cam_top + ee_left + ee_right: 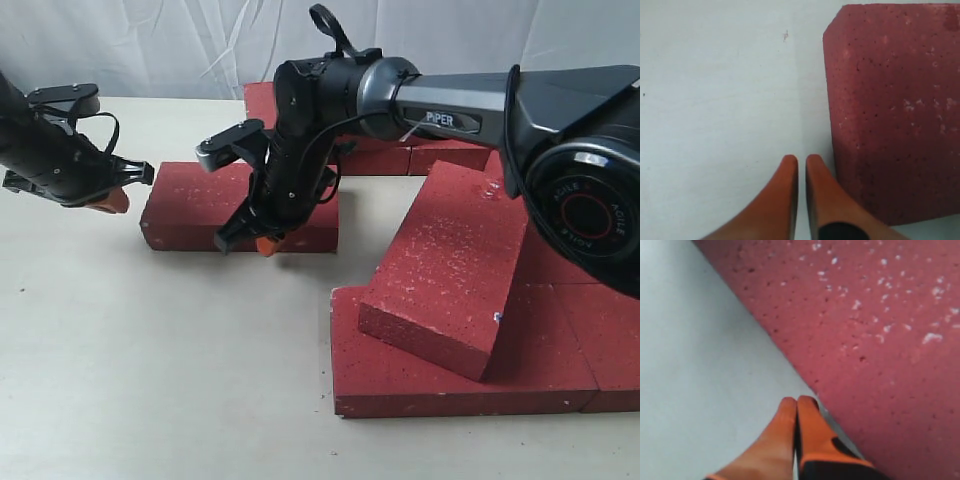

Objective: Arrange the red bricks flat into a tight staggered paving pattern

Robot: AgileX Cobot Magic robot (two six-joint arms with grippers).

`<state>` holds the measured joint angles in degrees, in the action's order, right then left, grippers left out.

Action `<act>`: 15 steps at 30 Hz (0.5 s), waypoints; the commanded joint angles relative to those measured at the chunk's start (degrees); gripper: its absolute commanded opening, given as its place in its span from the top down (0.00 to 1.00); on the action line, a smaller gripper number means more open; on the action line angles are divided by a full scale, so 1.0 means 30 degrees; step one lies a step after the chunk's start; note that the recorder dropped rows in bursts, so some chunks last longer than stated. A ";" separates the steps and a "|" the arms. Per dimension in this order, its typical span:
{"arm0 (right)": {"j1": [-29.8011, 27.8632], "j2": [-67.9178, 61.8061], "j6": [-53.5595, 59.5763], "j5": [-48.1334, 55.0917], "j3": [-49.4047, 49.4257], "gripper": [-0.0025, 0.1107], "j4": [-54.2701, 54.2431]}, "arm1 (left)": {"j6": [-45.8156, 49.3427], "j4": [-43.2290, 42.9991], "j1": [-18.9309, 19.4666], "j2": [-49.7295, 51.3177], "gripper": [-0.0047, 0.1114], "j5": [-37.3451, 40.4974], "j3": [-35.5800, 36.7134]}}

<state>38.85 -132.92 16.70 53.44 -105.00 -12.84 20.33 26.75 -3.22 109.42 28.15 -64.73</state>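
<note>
Two pairs of tapered orange fingers wait beside one brick, and neither pair has hold of anything. In the exterior view the left gripper hangs just off the short end of a lone dark red, pale-speckled rectangular paving brick that lies flat on the pale matte table top. The left wrist view shows this gripper's fingers drawn almost together, with only a thin empty slit between them. The brick's chipped-cornered end sits just beside the fingertips with a sliver of table between. The right gripper reaches across to the long front edge of the same brick. Its fingers are pressed tip to tip and are also empty, pointing at the line where the brick's rough red face meets the table. Whether the tips touch the brick cannot be told. On the far side of the right fingers from the left gripper, a slanted red brick lies tilted on top of a group of flat red bricks. Behind the right fingers, past the lone brick, a back row of red bricks shows under the arm.
</note>
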 commanded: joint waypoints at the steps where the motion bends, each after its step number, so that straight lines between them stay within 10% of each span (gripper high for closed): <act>1: -0.0077 -0.0137 -0.0711 -0.0953 -0.0145 0.99 0.0423 | 0.0034 0.0373 0.0096 -0.0045 0.89 -0.0308 0.0131; 15: -0.0533 -0.0181 -0.2587 -0.2632 -0.0145 0.99 0.0938 | 0.0291 0.1143 0.0096 -0.0045 0.89 -0.1006 0.0131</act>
<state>37.97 -133.67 9.19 46.56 -105.07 -9.80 21.02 28.78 -3.22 109.42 26.58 -64.73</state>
